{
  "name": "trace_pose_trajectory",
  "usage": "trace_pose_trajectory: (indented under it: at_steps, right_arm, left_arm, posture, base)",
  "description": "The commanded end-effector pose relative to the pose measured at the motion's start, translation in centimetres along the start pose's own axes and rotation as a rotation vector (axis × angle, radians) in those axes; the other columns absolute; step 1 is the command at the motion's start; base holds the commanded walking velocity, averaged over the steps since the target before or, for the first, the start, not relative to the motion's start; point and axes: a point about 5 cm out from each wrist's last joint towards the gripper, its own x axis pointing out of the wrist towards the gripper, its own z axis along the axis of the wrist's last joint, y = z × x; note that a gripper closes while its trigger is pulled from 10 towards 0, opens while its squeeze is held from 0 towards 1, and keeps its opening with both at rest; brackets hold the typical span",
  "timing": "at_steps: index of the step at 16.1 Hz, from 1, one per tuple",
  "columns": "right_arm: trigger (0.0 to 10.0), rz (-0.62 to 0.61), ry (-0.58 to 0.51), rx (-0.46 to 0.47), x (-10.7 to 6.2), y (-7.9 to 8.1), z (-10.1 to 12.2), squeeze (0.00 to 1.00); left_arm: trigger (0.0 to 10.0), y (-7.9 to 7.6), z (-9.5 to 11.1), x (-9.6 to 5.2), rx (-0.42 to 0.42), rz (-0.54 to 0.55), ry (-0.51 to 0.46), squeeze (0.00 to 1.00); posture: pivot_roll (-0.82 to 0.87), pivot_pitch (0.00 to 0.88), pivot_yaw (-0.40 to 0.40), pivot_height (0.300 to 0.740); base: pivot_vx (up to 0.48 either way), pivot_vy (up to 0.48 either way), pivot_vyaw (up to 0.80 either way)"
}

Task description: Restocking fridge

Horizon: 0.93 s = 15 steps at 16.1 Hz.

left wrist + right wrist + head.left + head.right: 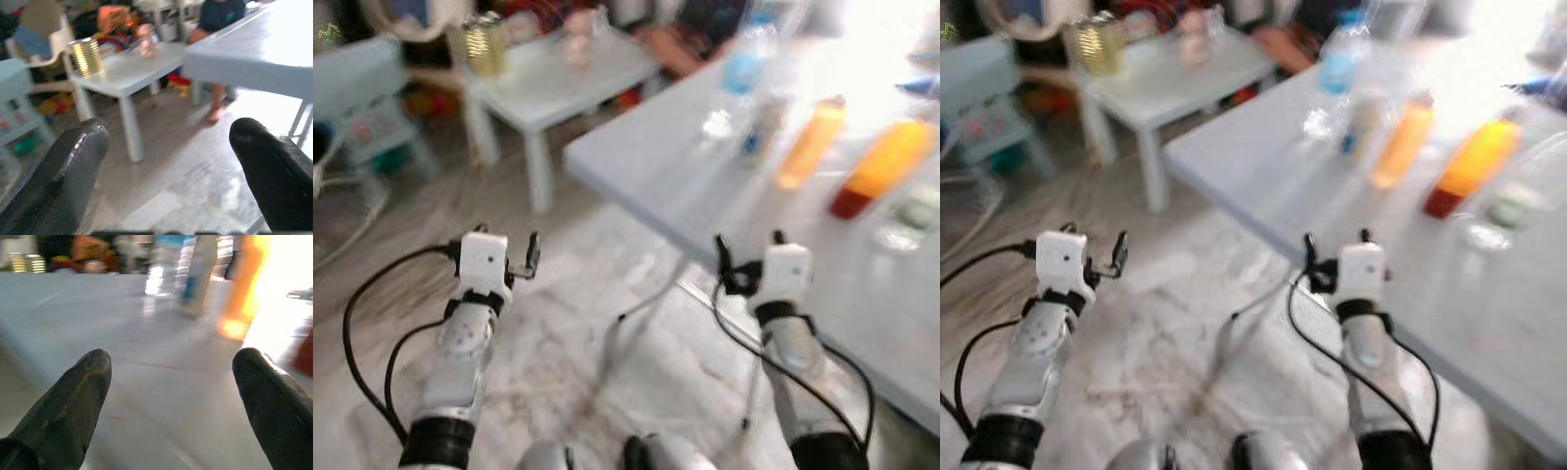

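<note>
I've got both the left gripper (pixel 507 245) and right gripper (pixel 749 245) spread open and empty at mid-frame, orange bottles (pixel 811 143) blurred upper right on the table (pixel 666 166).

Two tables in shot: the big white table (pixel 724 186) right ahead of the right gripper (pixel 750 245), and a small low table (pixel 558 83) further off, beyond the left gripper (pixel 506 238). On the big one, two orange bottles (pixel 811 144) (pixel 884 166), one clear bottle with a blue label (pixel 742 61) beyond them, and one small white container (pixel 766 125). One gold can (pixel 486 44) on the low table, plus one pinkish jar (pixel 578 34).
</note>
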Motion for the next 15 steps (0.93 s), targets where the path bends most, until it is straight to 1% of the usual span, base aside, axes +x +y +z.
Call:
trace_pose_trajectory:
  at_steps: [1,8,12,15]
  right_arm:
    - [10.0,0.015,-0.015,0.003,0.1,0.5,0.4,0.0]
    - [10.0,0.034,-0.024,-0.006,0.4,0.8,0.6,0.0]
    - [10.0,0.045,-0.032,-0.006,0.6,1.1,0.8,0.0]
    - [10.0,0.041,-0.046,-0.018,0.6,1.0,1.0,0.0]
  left_arm:
    - [10.0,0.1,-0.1,0.1,0.001,0.009,0.004,0.0]
    - [10.0,-0.7,-0.1,0.2,-0.009,-0.003,0.004,0.0]
    - [10.0,-1.0,0.0,0.2,-0.011,-0.004,-0.001,0.0]
    - [10.0,-1.3,0.2,0.0,-0.013,-0.016,-0.019,0.0]
  posture:
    - [0.04,0.085,-0.042,0.74]
    - [0.03,0.104,-0.048,0.74]
    - [0.04,0.103,-0.054,0.74]
    - [0.04,0.1,-0.051,0.74]
  base:
    - [0.0,0.0,-0.8]
    - [0.0,0.0,-0.8]
    - [0.0,0.0,0.0]
    - [0.0,0.0,0.0]
